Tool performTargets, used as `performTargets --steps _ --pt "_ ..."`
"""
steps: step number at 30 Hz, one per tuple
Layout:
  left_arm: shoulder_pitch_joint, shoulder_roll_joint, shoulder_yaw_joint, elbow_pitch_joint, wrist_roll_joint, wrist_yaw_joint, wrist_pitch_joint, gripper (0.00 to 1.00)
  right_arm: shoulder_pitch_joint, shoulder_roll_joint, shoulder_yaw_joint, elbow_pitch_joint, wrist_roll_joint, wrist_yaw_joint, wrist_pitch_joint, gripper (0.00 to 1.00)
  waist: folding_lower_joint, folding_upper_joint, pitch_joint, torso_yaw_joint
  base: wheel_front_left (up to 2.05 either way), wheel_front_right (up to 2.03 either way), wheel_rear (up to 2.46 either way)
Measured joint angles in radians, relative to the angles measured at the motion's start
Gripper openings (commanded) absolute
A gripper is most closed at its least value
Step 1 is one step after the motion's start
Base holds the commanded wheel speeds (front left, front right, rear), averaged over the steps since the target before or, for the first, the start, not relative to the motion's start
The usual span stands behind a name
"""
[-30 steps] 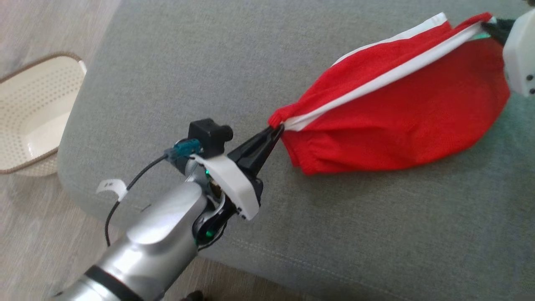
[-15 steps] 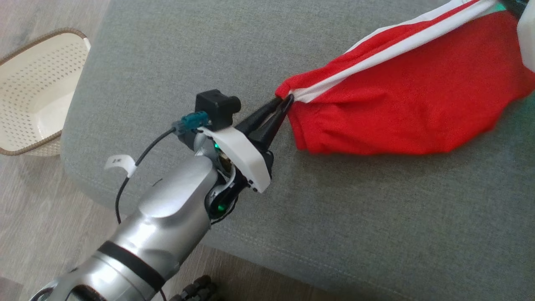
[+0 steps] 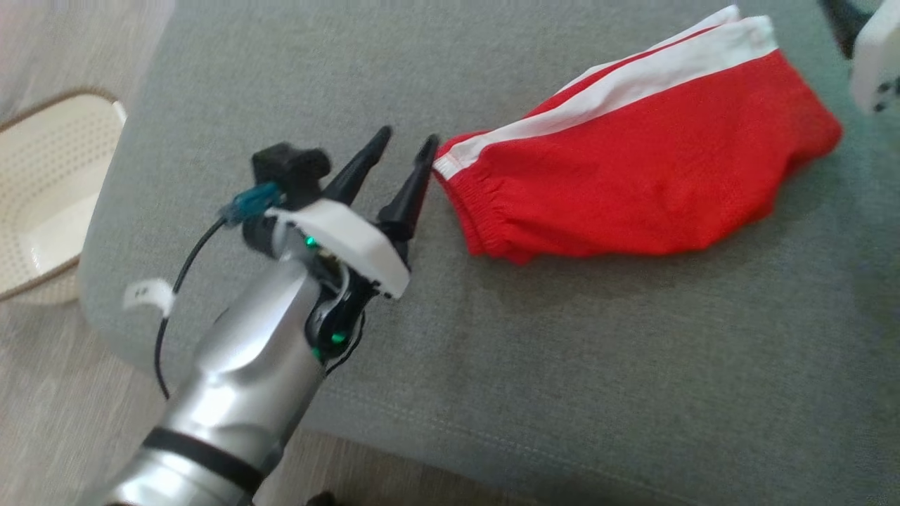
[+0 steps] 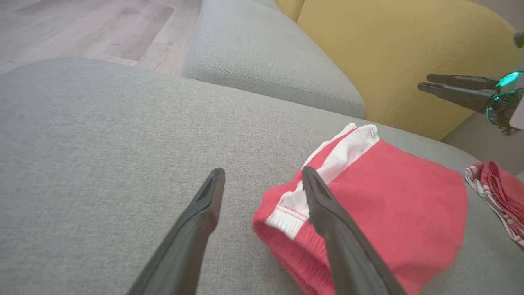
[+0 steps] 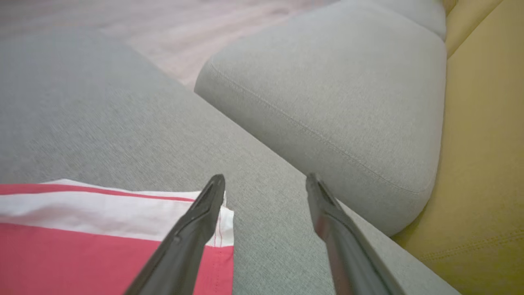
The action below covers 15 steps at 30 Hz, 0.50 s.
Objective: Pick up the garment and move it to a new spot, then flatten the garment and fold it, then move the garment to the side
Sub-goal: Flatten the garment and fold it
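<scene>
A: The garment (image 3: 633,183)?
B: Red knit cloth, finely pitted like mesh, matt. Its white stripe looks smoother.
A: And the sofa seat (image 3: 562,365)?
B: Grey woven cloth, coarse and dull.
A: The left claw (image 3: 406,135)?
B: Dark matt plastic fingers (image 3: 411,186), smooth white plastic cover, glossy silver forearm (image 3: 246,365). The basket (image 3: 49,161) is cream perforated plastic, and the floor (image 4: 82,28) shows pale wood grain.

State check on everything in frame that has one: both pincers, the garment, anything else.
left pincer: open, at the garment's gathered end, gripping nothing
right pincer: open, at the white-striped corner, gripping nothing
red garment: folded, lying on the grey cushion, unheld
basket: upright on the floor
striped cloth: folded
</scene>
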Motion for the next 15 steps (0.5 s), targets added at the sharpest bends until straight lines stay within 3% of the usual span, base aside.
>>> performTargets --steps 7,12,15 --pt "0.143 0.007 0.203 -0.131 0.076 0.044 0.0 1.0 0.135 0.088 -0.1 0.081 0.023 0.0 -0.232 1.0 0.0 0.0 -0.083 -0.062 0.0 0.0 0.0" --pt "0.236 -0.007 0.307 -0.214 0.137 0.052 0.0 1.0 0.205 0.127 -0.172 0.101 0.014 0.0 -0.275 1.0 0.0 0.0 -0.129 -0.107 0.0 0.0 0.0" --pt "0.312 -0.023 0.378 -0.27 0.176 0.051 0.0 1.0 0.26 0.148 -0.27 0.058 -0.034 0.0 -0.277 1.0 -0.0001 0.0 -0.16 -0.146 0.0 0.0 0.0"
